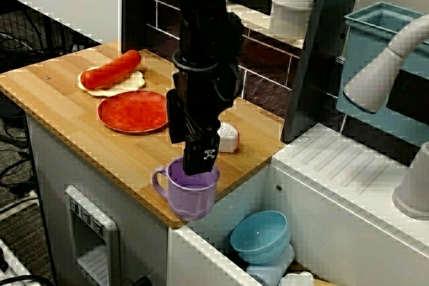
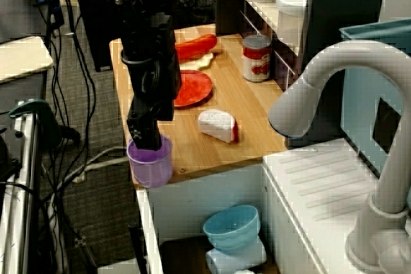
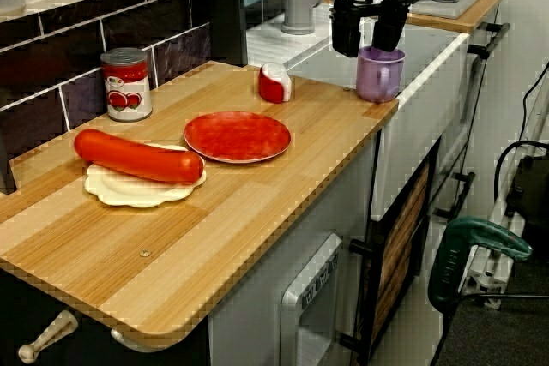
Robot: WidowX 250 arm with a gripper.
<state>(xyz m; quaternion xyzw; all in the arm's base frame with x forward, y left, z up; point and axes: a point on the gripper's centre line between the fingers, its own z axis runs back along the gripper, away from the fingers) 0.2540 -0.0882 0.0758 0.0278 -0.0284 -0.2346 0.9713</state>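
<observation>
Three views, one moment; you read positions from the red plate [image 1: 134,112].

Hidden parts first. In the view along the counter, the arm above the claw [image 3: 367,44] merges with dark clutter and is cut by the top edge. You see little more than two black fingers [image 3: 346,30]. In the view from the front, the arm covers the rear rim of the purple mug [image 1: 191,195]. Both fingers show there, one with a marked pad at the mug's mouth; the other is behind it to the left. In the view over the sink, the arm hides the gap between the jaws altogether.

Claw: the jaws stand apart, as the view along the counter shows, with the tips at rim level. One finger hangs over the mug's opening, the other just outside its wall. You cannot tell whether either pad touches the wall.

The mug stands upright, well apart from the plate, at the edge of the counter [image 1: 60,98] on the sink side. A white wedge [image 1: 229,137] with a red face lies between plate and mug. A sausage [image 1: 112,69] on a pale flat piece [image 1: 117,87] lies just beside the plate, on the side away from the mug. A red-labelled can [image 3: 126,83] stands behind the plate, against the tiled wall.
</observation>
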